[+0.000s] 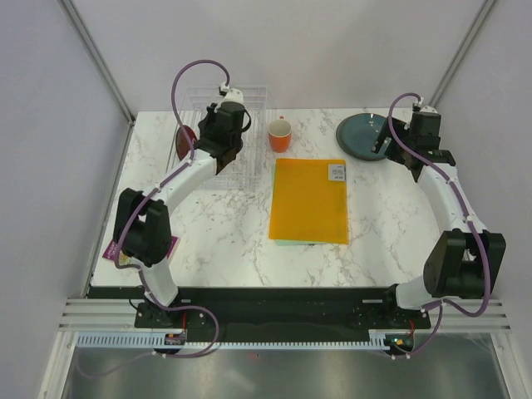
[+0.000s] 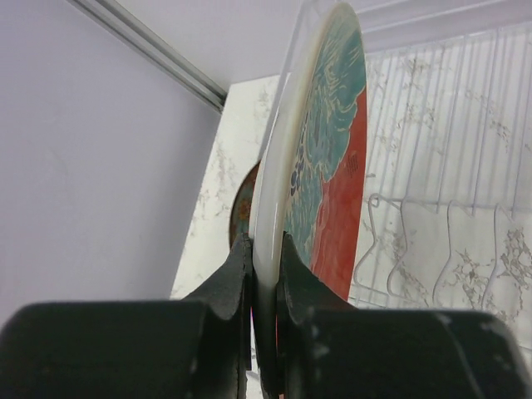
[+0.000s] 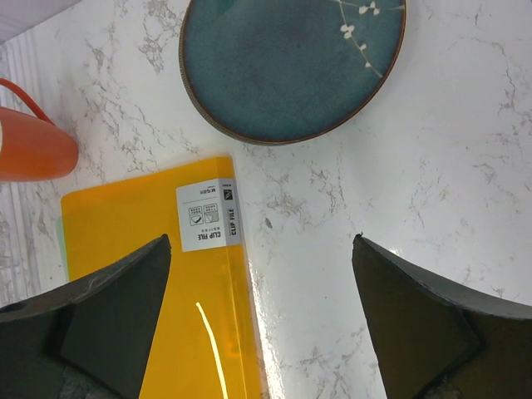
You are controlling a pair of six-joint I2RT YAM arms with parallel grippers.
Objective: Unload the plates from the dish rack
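The left gripper (image 2: 264, 253) is clamped on the rim of a round red plate with a teal pattern (image 2: 328, 150). Its two black fingers (image 2: 237, 274) press the pale cream edge from both sides, with no gap showing. The plate stands upright on edge. Thin dividers of the clear plastic box-shaped dish rack (image 2: 432, 241) show just beside its patterned face. Whether its lower edge sits in a slot cannot be told. Behind it, partly hidden, a round dark red plate (image 2: 243, 204) also stands upright.

From the top camera, the flat orange-yellow folder (image 1: 310, 199) lies mid-way across the white marble table (image 1: 224, 224). The dish rack (image 1: 249, 96) stands beyond and to the left of the folder, with the left gripper (image 1: 223, 137) over it and the dark red plate (image 1: 187, 137) at its left side. A round orange cup (image 1: 280, 135) sits just past the folder's far left corner.

The right gripper (image 3: 261, 241) has its jaws spread wide, holding and touching nothing. It hangs to the right of the folder's far right corner, where a white label (image 3: 208, 216) is stuck. A round dark teal-grey plate (image 3: 291, 66) with a brown rim and small white blossoms lies flat on the table, just beyond that corner.
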